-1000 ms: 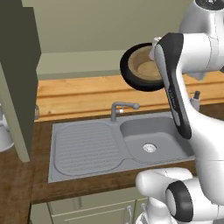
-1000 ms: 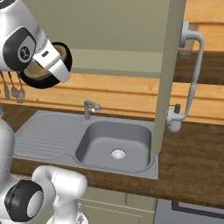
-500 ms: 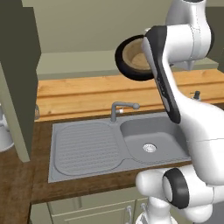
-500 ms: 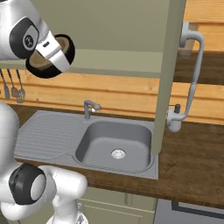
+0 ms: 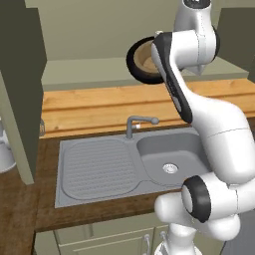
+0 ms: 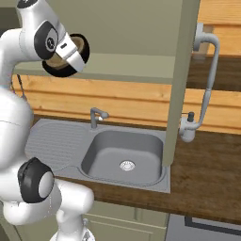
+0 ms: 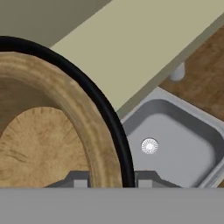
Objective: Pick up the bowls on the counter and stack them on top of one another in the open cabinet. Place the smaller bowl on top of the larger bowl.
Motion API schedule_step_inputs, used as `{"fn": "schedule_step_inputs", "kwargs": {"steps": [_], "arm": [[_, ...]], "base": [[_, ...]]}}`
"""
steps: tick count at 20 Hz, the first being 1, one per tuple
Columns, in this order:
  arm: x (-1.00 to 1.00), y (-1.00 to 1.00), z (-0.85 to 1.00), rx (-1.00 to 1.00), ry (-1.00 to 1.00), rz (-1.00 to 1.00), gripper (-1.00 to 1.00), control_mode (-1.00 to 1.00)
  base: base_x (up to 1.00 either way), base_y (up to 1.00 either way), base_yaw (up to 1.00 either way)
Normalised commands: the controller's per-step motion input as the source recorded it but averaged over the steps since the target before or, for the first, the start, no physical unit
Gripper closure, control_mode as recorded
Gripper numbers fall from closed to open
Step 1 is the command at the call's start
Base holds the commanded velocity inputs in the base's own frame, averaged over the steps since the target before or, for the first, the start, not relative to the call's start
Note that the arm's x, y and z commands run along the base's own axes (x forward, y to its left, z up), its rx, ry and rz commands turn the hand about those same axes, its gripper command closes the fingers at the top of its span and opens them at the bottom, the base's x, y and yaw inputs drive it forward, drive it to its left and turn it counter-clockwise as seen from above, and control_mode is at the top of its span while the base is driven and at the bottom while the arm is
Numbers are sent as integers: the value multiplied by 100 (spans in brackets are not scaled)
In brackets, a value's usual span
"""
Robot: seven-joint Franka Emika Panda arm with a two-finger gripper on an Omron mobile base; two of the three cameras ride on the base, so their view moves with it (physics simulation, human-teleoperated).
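Arm raised high, carrying both bowls nested and tipped on edge.
The tan bowl (image 7: 48, 144) sits inside the black bowl (image 5: 135, 63), upper middle of the left base view, above the sink (image 6: 123, 153). The gripper (image 6: 71, 52) clamps their rims, in front of the cabinet shelf (image 5: 94, 75).

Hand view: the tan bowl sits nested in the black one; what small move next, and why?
Probably carry forward and lower onto the pale cabinet shelf: the gripper grips the tilted glossy black bowl with the light-wood tan bowl nested inside, above the shelf edge.
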Motion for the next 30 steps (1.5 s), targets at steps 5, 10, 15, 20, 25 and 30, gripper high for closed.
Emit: {"fn": "schedule_step_inputs", "kwargs": {"steps": [5,10,15,20,25,30], "arm": [[58,0,-3,0,0,0,100,-100],[46,0,-12,0,0,-1,100,-100],[39,0,-5,0,0,-2,100,-100],[20,0,0,0,0,-2,100,-100],[19,0,1,0,0,-5,100,-100],[22,0,-21,0,-3,-4,100,-100]], "base": [[0,0,0],[0,0,0],[0,0,0],[0,0,0],[0,0,0],[0,0,0]]}}
